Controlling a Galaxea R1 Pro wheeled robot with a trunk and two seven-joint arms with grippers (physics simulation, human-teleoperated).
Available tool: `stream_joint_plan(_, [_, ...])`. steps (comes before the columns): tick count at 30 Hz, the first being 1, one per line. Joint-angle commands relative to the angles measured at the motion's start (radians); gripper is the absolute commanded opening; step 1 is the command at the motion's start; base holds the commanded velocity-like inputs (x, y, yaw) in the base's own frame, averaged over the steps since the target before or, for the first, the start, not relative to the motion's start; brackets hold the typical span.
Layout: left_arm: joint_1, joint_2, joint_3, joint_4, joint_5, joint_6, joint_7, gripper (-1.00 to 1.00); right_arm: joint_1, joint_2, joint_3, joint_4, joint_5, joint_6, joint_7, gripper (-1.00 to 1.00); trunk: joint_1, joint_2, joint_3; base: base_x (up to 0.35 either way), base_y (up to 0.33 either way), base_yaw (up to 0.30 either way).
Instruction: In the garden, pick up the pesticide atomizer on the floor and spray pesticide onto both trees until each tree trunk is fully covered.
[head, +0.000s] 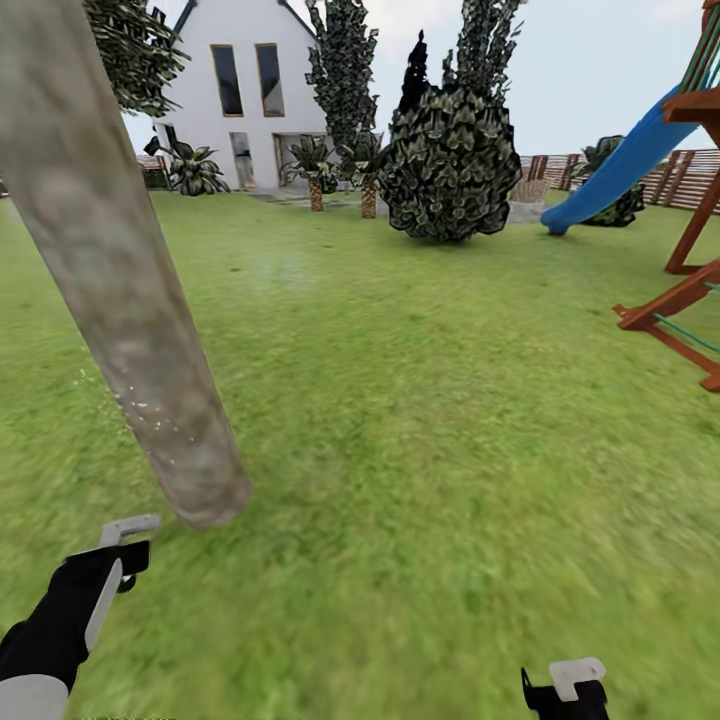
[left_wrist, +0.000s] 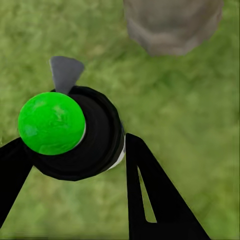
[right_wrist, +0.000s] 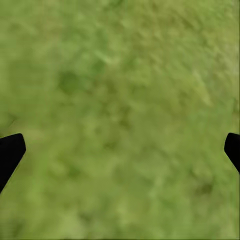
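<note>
One tree trunk (head: 120, 290) stood near left, white pesticide specks (head: 140, 405) on it. Left gripper (left_wrist: 75, 150) was clamped on one atomizer (left_wrist: 75, 132) beside the trunk's base. Right gripper (right_wrist: 120, 150) hung spread apart over grass (head: 430, 420).

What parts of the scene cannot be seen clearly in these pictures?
- Tree trunk: its crown is cut off by the head view's top edge.
- Object in the left gripper: the left wrist view shows a black body and green top; its sides are hidden.
- Right gripper: just two fingertips at the edges.
</note>
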Motion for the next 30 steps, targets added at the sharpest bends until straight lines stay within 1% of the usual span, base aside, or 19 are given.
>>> stream_joint_plan(1, [-0.001,0.000,-0.001,-0.001,-0.005,0.005,0.008,-1.00,-0.001,0.000,-0.005,0.002,0.011,-0.003,-0.005,1.00,0.000,0.000,-0.001,0.189,-0.110,0.276])
stream_joint_plan(2, [-0.001,-0.001,-0.003,-0.001,-0.005,0.005,0.007,-1.00,-0.001,0.000,-0.005,0.002,0.011,-0.003,-0.005,1.00,0.000,0.000,-0.001,0.215,-0.135,0.257])
stream_joint_plan(4, [-0.001,-0.026,-0.004,-0.005,-0.012,0.001,0.006,-1.00,-0.001,-0.001,-0.005,0.002,0.011,-0.003,-0.005,1.00,0.000,0.000,-0.001,0.238,-0.156,0.052])
stream_joint_plan(5, [-0.001,-0.033,-0.004,-0.007,-0.014,0.000,0.006,-1.00,-0.001,-0.001,-0.006,0.002,0.011,-0.003,-0.005,1.00,0.000,0.000,-0.001,0.242,-0.160,0.012])
stream_joint_plan(7, [-0.001,-0.037,-0.004,-0.009,-0.015,0.000,0.006,-1.00,-0.001,-0.001,-0.006,0.002,0.011,-0.003,-0.005,1.00,0.000,0.000,-0.001,0.243,-0.160,0.005])
stream_joint_plan(13, [-0.001,-0.037,-0.004,-0.013,-0.018,-0.001,0.006,-1.00,-0.001,-0.002,-0.006,0.002,0.011,-0.003,-0.005,1.00,0.000,0.000,-0.001,0.304,-0.059,0.000])
stream_joint_plan(17, [-0.001,-0.037,-0.004,-0.015,-0.018,-0.001,0.006,-1.00,-0.001,-0.002,-0.006,0.002,0.011,-0.003,-0.005,1.00,0.000,0.000,-0.001,0.260,-0.158,0.011])
stream_joint_plan(30, [-0.001,-0.037,-0.004,-0.015,-0.018,-0.001,0.006,-1.00,-0.001,-0.001,-0.006,0.002,0.011,-0.003,-0.005,1.00,0.000,0.000,-0.001,0.203,-0.211,0.264])
